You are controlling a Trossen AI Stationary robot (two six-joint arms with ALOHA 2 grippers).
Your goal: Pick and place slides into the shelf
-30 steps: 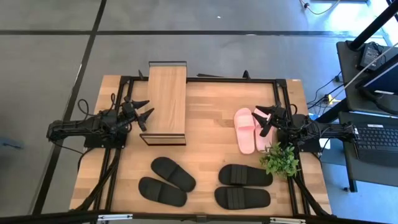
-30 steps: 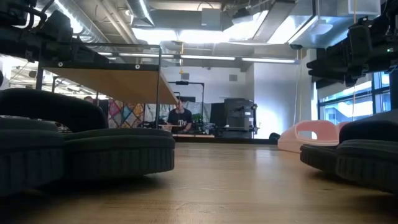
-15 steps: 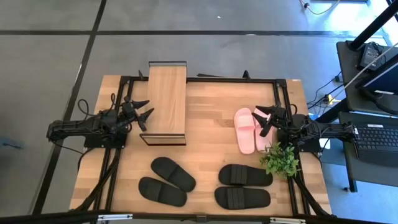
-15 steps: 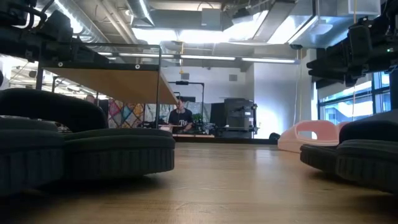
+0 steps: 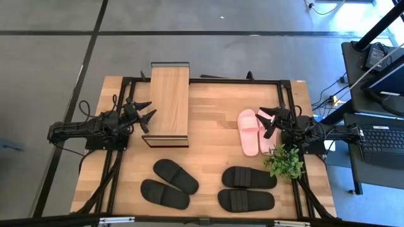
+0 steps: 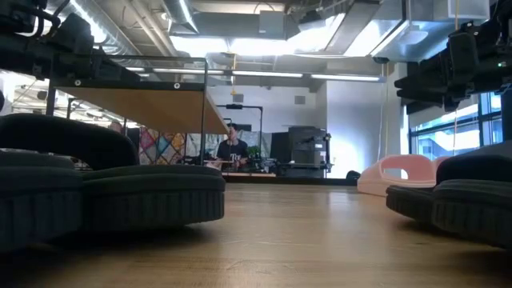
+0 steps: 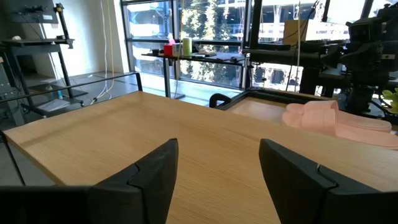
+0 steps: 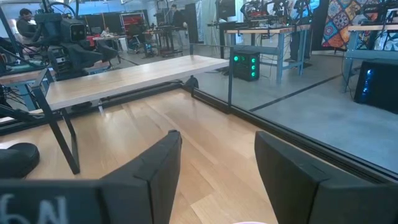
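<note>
Six slides are seen on the table [image 5: 214,107], none gripped | pink pair [image 5: 254,131] lies just beside the right gripper [image 5: 271,122], whose fingers are half open | shelf [image 5: 170,101] stands just beside the left gripper [image 5: 143,115], also half open | black pairs [image 5: 169,183] [image 5: 247,188] lie well apart from both grippers.
</note>
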